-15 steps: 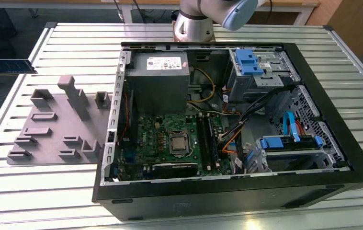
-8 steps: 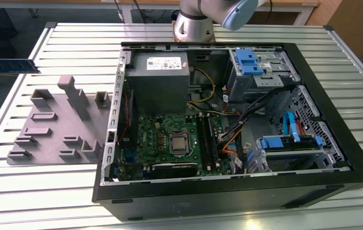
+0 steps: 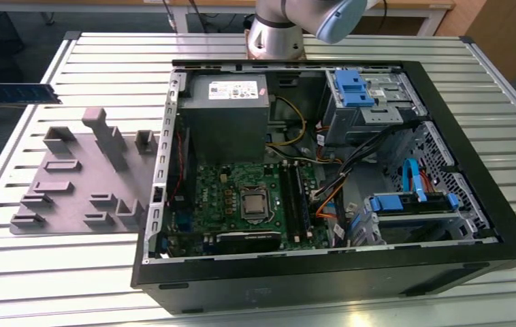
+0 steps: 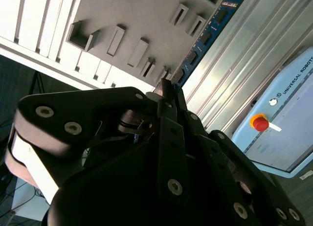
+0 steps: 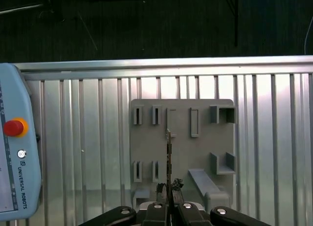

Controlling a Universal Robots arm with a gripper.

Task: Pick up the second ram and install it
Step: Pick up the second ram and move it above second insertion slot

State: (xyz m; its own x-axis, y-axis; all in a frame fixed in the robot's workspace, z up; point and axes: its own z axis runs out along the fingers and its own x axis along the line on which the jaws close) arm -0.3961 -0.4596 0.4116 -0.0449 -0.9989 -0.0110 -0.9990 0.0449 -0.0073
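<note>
The end effector [image 4: 168, 91] is clenched on one end of the second ram [image 4: 208, 35]

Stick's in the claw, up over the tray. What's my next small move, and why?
Probably carry it toward the open case on the exterior view's right. The claw is shut on the second ram, held above the grey tray and apart from it, well short of the motherboard.

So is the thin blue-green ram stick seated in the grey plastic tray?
Out: jaws clamp one end, the stick held clear of the tray.
</note>
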